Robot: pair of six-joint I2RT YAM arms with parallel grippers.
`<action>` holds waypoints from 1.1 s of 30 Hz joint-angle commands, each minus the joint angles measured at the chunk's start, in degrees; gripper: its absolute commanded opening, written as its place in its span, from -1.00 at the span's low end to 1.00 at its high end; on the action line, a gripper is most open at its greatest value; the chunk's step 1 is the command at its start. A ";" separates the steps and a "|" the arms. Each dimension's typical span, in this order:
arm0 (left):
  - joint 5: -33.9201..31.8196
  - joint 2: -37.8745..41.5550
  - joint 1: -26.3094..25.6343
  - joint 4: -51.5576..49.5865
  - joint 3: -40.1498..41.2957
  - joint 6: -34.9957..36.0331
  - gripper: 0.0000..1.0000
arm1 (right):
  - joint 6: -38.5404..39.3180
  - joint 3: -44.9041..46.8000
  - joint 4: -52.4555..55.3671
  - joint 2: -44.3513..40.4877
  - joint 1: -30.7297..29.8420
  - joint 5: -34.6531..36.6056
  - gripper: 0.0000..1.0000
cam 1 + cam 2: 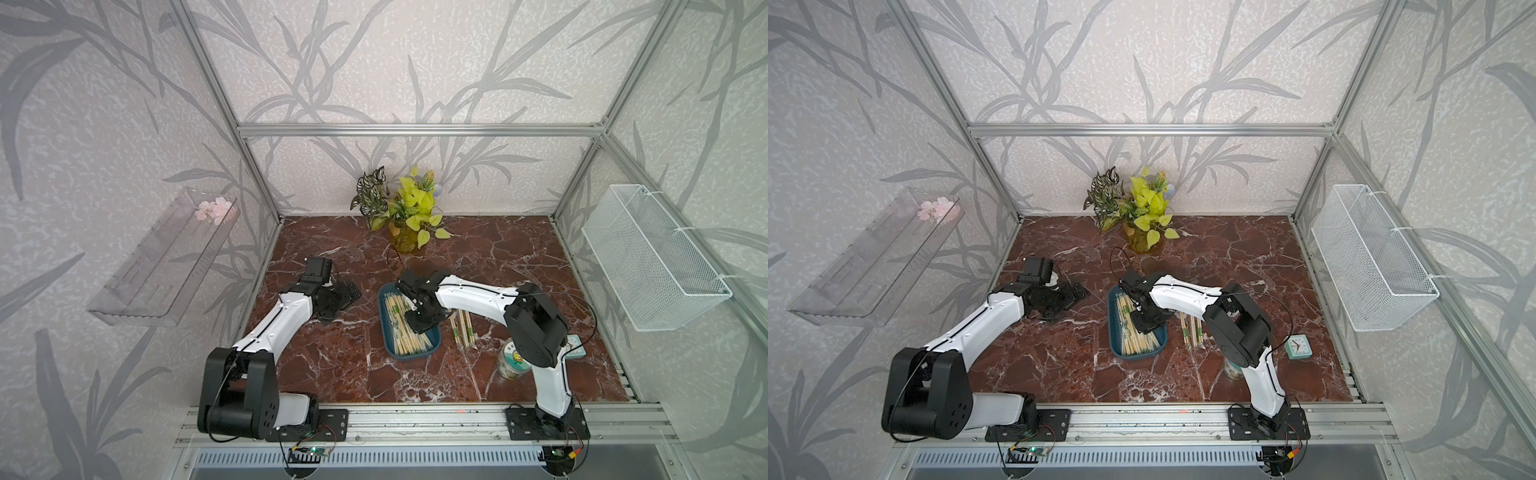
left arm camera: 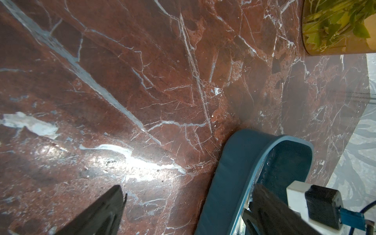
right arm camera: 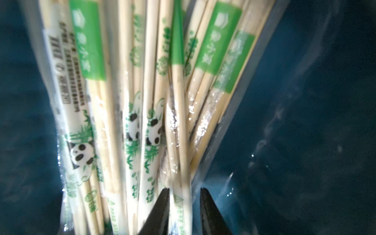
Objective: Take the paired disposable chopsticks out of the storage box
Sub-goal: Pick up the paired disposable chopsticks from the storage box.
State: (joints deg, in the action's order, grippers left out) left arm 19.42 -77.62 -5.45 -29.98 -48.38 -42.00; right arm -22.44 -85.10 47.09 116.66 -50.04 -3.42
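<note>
R claw point(image 3: 184, 203) part open around chopstick pair point(image 3: 179, 126) | in box point(image 3: 305, 101)

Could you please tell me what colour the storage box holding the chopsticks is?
The storage box is dark teal-blue, clearest in the left wrist view.

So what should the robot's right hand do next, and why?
Probably close on the chopstick pair, then lift straight up. The right gripper sits low in the storage box with its jaws narrowed around one sleeved chopstick pair, so closing them and then raising it should pull that pair free of the pile.
</note>
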 commanded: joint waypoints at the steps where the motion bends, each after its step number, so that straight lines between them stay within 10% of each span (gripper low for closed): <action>1: -0.35 -0.19 0.42 -0.35 -0.49 0.86 0.99 | 0.39 -0.95 1.96 1.61 -0.34 1.05 -0.45; 33: -0.18 -0.70 0.60 -0.08 -0.63 0.77 0.99 | -4.68 1.78 -2.81 -7.73 4.39 -7.74 -0.89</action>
State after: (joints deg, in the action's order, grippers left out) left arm 19.44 -78.02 -5.13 -29.95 -48.38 -42.02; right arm -24.86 -84.88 47.03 112.05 -47.53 -6.98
